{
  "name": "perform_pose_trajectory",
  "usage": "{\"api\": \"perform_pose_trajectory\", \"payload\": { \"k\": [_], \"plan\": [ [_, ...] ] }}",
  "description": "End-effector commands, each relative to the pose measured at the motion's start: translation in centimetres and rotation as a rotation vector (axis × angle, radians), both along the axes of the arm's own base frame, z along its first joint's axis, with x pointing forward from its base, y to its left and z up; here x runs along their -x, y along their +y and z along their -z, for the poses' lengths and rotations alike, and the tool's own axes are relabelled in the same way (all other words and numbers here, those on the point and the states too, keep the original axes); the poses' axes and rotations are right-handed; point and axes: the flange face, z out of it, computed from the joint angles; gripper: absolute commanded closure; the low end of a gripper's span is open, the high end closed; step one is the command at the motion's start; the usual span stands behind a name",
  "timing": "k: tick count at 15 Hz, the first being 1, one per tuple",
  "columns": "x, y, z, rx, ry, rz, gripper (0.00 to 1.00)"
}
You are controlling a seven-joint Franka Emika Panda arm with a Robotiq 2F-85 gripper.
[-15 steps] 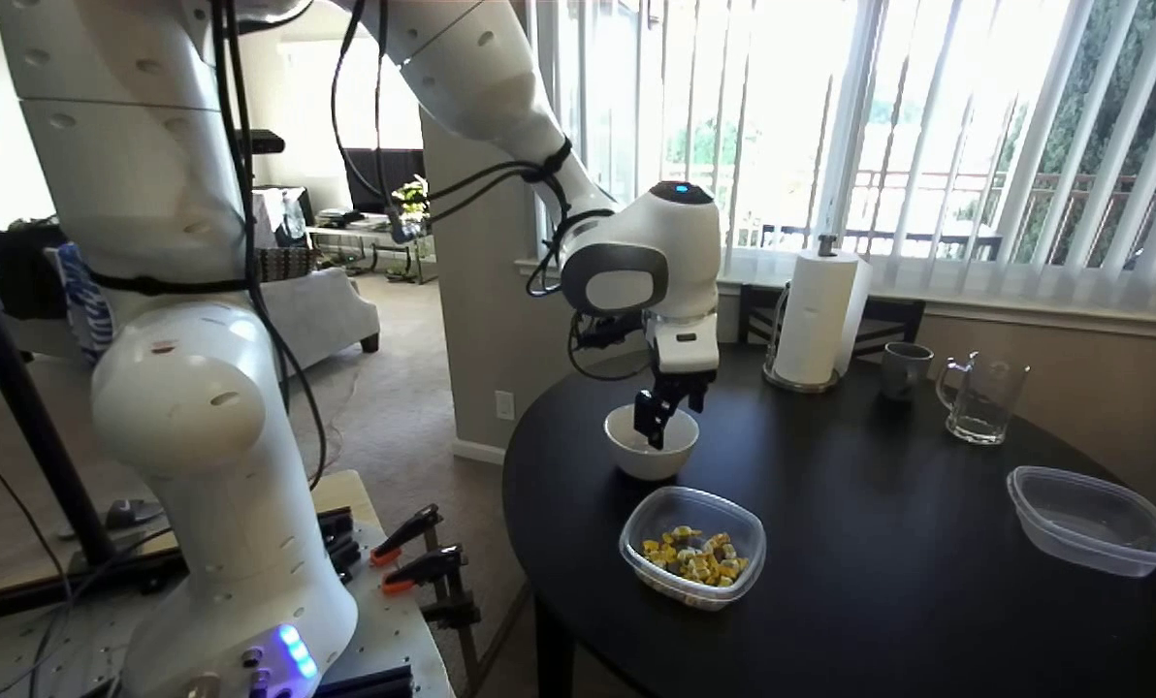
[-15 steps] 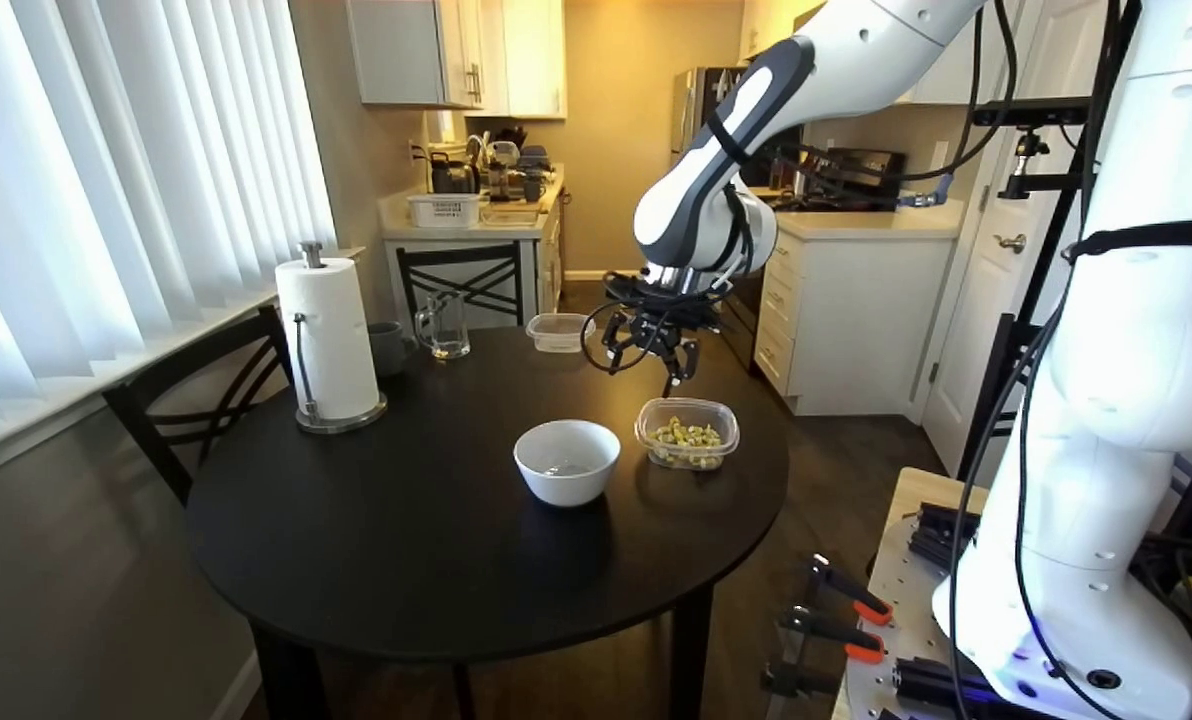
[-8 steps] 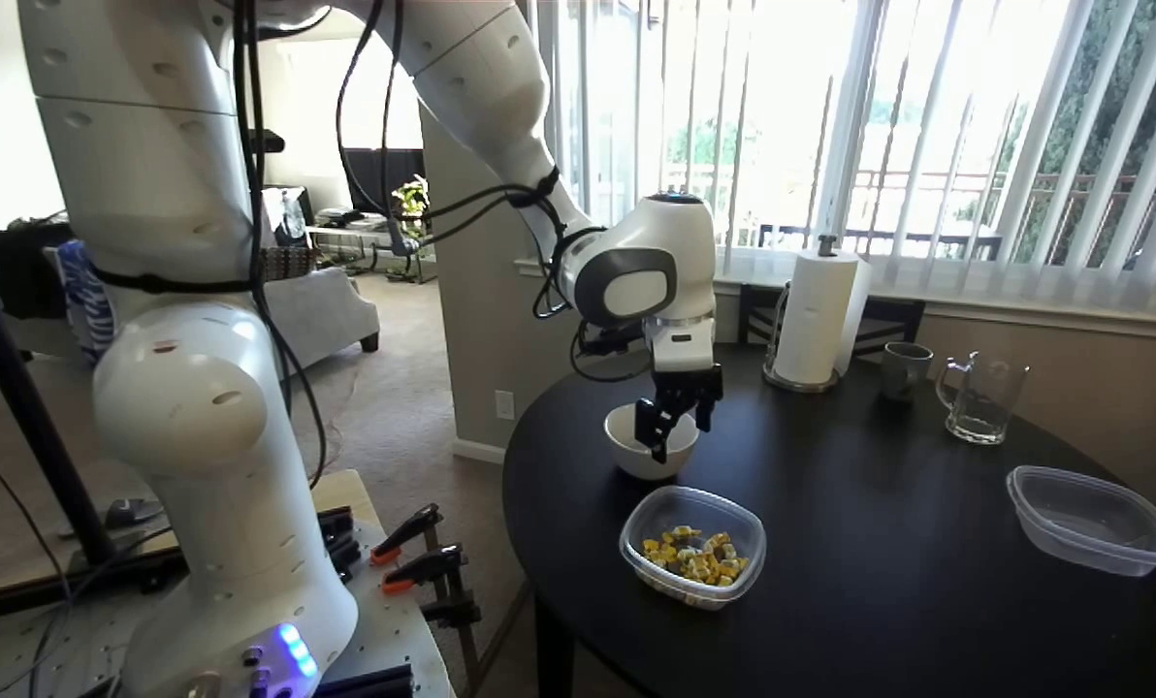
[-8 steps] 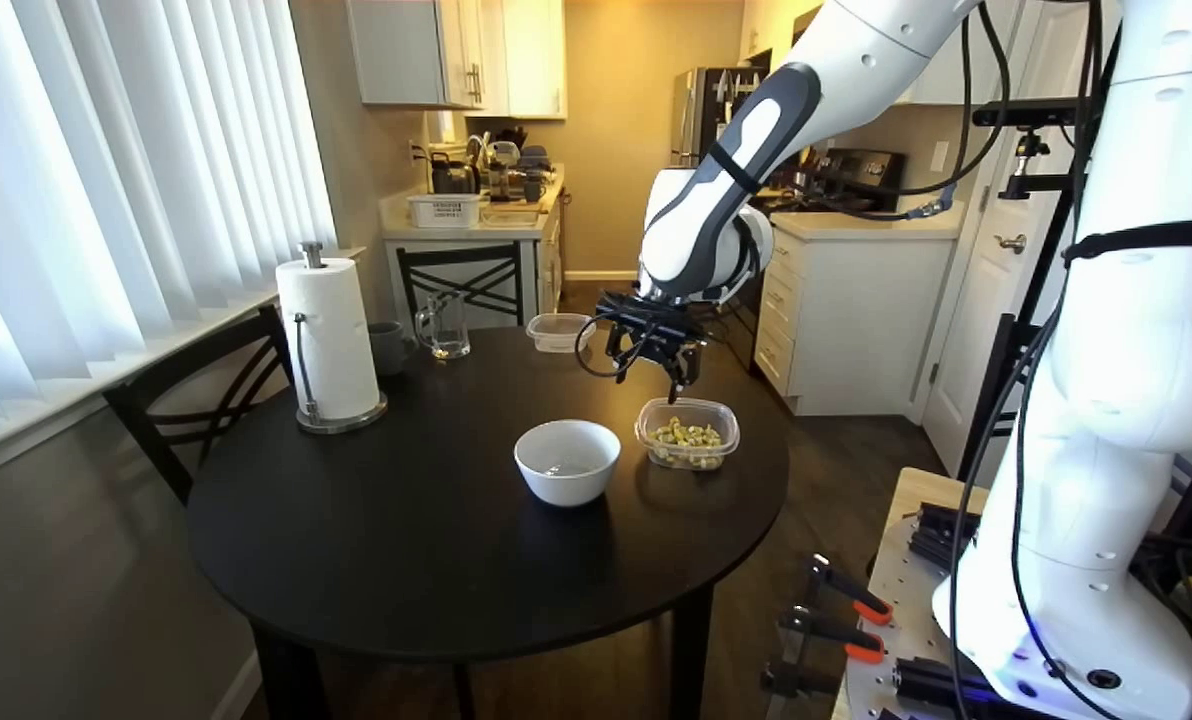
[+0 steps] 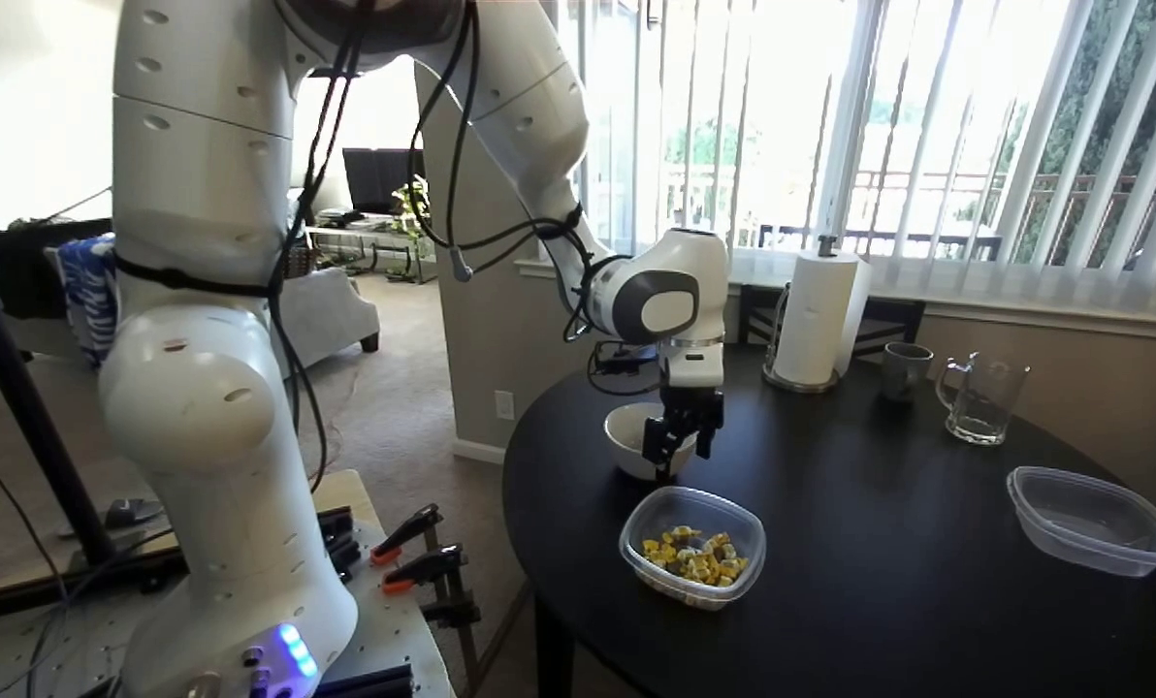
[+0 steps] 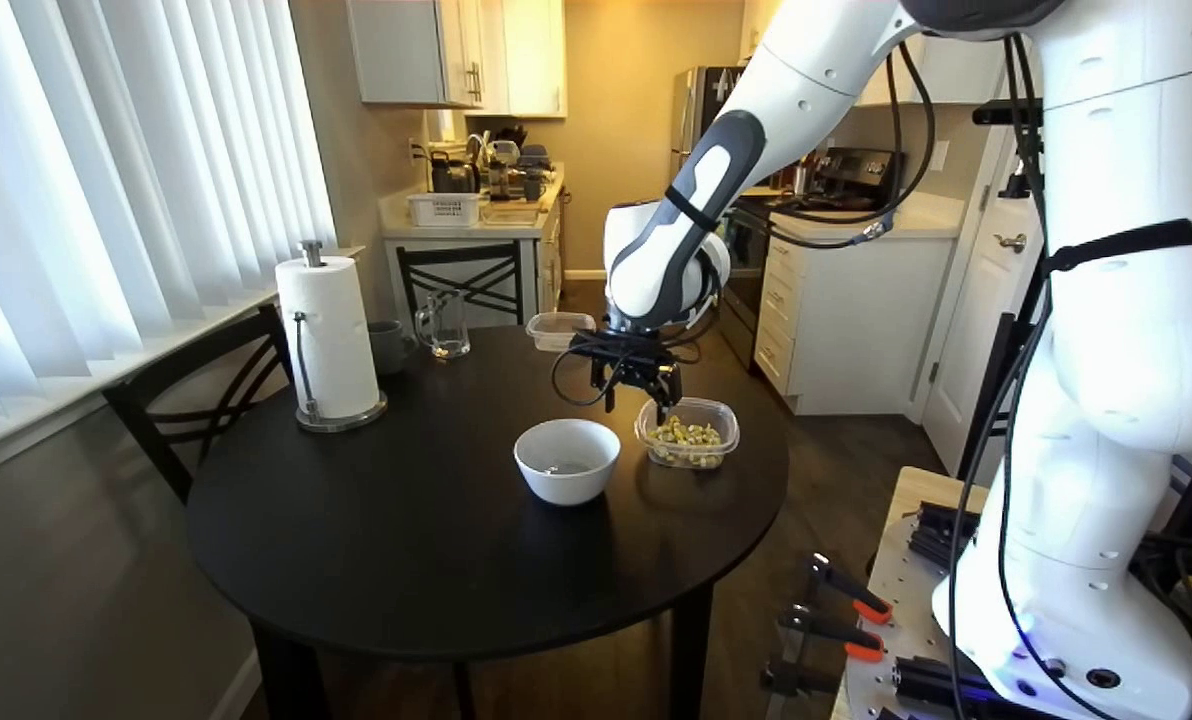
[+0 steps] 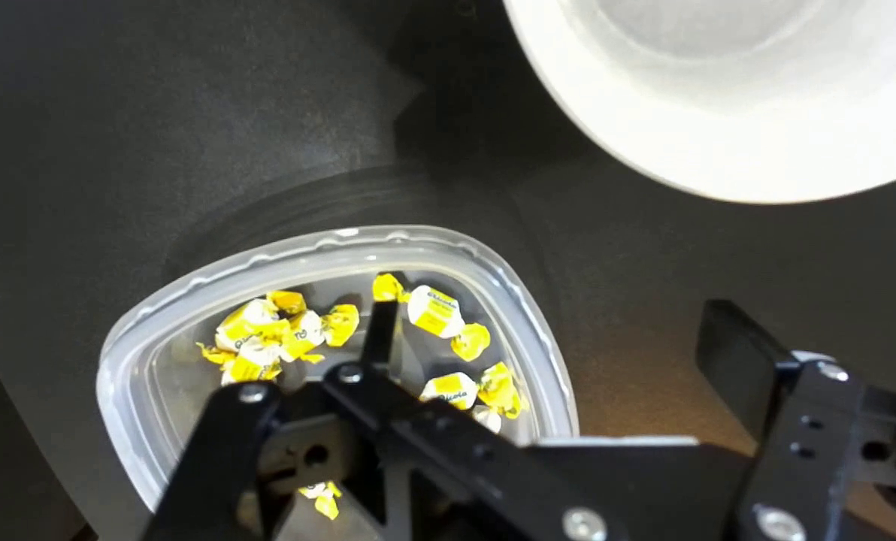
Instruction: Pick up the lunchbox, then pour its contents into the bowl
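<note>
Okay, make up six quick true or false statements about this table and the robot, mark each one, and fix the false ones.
1. The lunchbox, with wrapped candies inside, sits beside the white bowl. True.
2. The gripper is open, its jaws apart. True.
3. The wrapped candies are in the white bowl. False: they lie in the lunchbox.
4. In both exterior views, the gray mug appears between the paper towel roll and the glass mug. True.
5. The gripper is holding up the lunchbox. False: the lunchbox rests on the dark table.
6. The paper towel roll lies on its side. False: it stands upright.
</note>
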Motion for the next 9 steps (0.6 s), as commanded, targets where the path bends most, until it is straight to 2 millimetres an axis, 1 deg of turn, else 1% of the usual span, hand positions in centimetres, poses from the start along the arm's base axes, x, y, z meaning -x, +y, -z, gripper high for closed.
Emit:
{"api": "perform_pose_trajectory", "payload": {
  "k": [1, 5, 6, 7, 8, 9],
  "plan": [
    [-1.1, -0.4, 2.0, 0.051, 0.068, 0.006, 0.0],
    [-1.5, -1.0, 3.1, 0.067, 0.099, 0.013, 0.0],
    [-1.6, -1.1, 3.2, 0.071, 0.093, 0.014, 0.25],
    [-1.7, -1.1, 3.2, 0.071, 0.091, 0.014, 0.26],
    [-1.8, -1.2, 3.2, 0.07, 0.089, 0.014, 0.32],
    [-2.0, -1.3, 3.2, 0.07, 0.088, 0.014, 0.4]
  ]
}}
